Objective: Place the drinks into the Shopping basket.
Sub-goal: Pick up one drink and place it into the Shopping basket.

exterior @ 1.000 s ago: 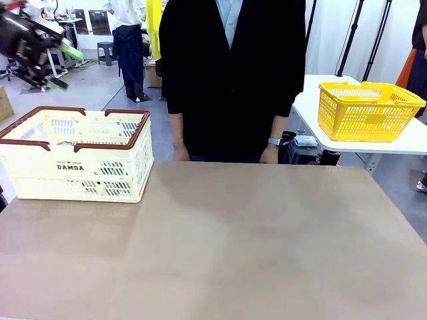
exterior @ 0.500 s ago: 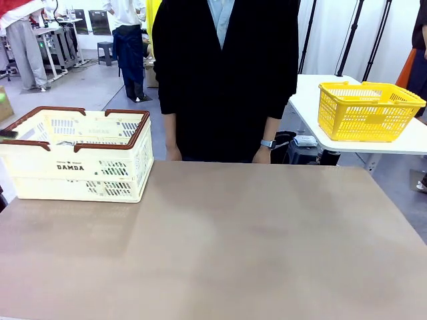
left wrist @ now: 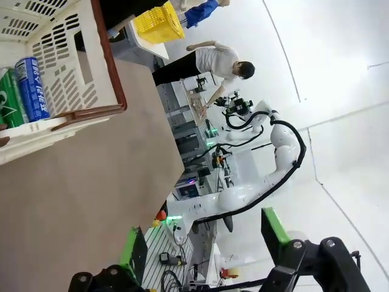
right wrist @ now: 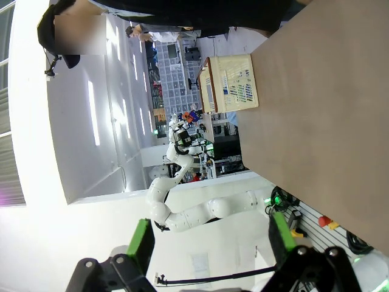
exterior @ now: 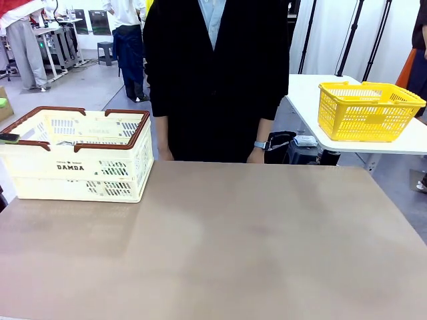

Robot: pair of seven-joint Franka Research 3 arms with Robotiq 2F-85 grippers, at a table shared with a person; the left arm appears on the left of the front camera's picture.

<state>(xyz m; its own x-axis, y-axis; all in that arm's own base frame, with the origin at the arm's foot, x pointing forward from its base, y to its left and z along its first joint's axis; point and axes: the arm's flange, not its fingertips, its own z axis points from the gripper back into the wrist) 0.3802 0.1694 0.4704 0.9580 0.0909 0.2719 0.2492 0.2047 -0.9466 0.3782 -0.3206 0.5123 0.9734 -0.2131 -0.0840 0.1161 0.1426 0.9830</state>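
Note:
The cream Shopping basket (exterior: 77, 157) with brown rim handles stands at the table's far left. In the left wrist view a blue-and-white can (left wrist: 31, 87) and a green can (left wrist: 8, 100) lie side by side inside the basket (left wrist: 67, 73). My left gripper (left wrist: 203, 246) is open and empty, off to the side of the basket. One of its fingertips (exterior: 7, 138) peeks in at the front view's left edge. My right gripper (right wrist: 211, 240) is also open and empty, held away from the table, with the basket (right wrist: 234, 91) far off.
A person in a black top (exterior: 213, 73) stands at the table's far edge, hands down by their sides. A yellow mesh basket (exterior: 367, 110) sits on a separate white table at the right. The brown tabletop (exterior: 233, 240) is bare.
My left arm has swung from above the basket's far-left corner out past the picture's left edge. The person has shifted slightly to the left.

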